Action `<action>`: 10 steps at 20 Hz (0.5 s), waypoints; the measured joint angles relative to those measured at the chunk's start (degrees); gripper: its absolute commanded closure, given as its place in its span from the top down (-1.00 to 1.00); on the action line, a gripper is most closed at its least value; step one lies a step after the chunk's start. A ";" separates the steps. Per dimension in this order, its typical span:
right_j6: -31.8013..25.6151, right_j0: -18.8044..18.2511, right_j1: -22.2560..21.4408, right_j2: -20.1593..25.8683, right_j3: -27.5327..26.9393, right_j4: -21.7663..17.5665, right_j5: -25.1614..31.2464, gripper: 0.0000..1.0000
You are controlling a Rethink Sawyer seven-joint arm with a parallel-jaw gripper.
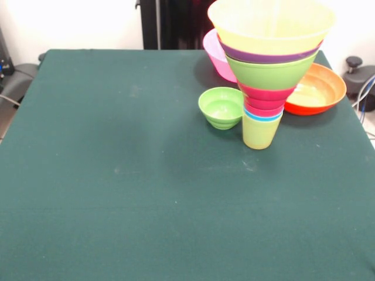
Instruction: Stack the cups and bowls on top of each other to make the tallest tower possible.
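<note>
The tower (266,70) stands upright at the right of the green table, widening upward like a funnel. Its lowest piece is the yellow-green cup (259,132). Above it show a blue rim (262,116), red rims (265,100), a lime green bowl (270,75), a purple rim (266,57) and a big yellow bowl (271,26) on top. A small green bowl (222,108) sits just left of the tower's foot. A big orange bowl (316,89) lies behind it at the right, a pink bowl (217,55) behind it at the left. No gripper shows.
The table (117,175) has a dark green cloth. Its right edge runs close to the orange bowl. Black equipment and cables lie beyond both side edges.
</note>
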 measured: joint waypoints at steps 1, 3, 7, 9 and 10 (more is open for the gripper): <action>0.00 -3.13 -1.32 3.63 0.24 1.08 1.22 1.00; 0.00 -5.64 -2.17 6.45 0.35 1.87 2.03 1.00; 0.00 -12.50 -3.78 13.87 0.54 3.25 3.76 1.00; 0.00 -15.97 -4.13 17.68 0.72 3.61 4.07 1.00; 0.00 -16.95 -4.13 18.84 0.79 3.64 4.08 1.00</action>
